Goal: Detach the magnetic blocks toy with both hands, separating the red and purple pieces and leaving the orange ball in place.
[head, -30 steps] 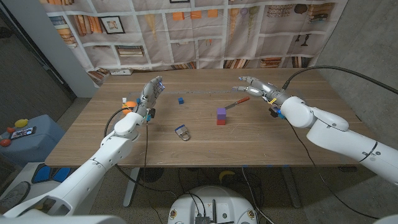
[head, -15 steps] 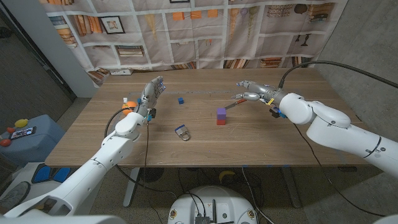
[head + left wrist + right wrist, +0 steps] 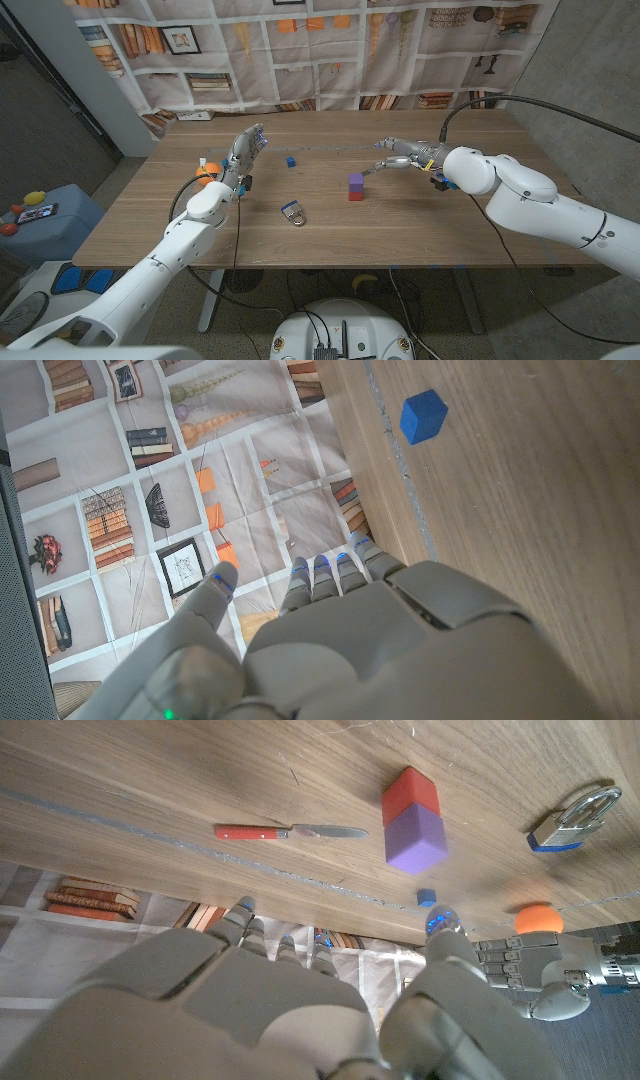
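A purple block [image 3: 355, 180] sits joined to a red block [image 3: 355, 195] near the middle of the table; they show again in the right wrist view as purple block [image 3: 415, 836] and red block [image 3: 410, 792]. My right hand [image 3: 403, 155] hovers open just right of and behind them, fingers spread toward them, holding nothing. An orange ball [image 3: 206, 171] lies at the left side, also seen in the right wrist view [image 3: 538, 918]. My left hand [image 3: 243, 148] stands raised beside the ball, open and empty.
A red-handled knife [image 3: 384, 164] lies under my right hand's fingers. A padlock [image 3: 293, 212] rests in front of the middle. A small blue cube [image 3: 291, 160] sits toward the back, near a faint line across the wood [image 3: 398, 480].
My right hand has moved left and lower toward the stacked blocks, now over the knife. The left hand and the blocks have stayed put.
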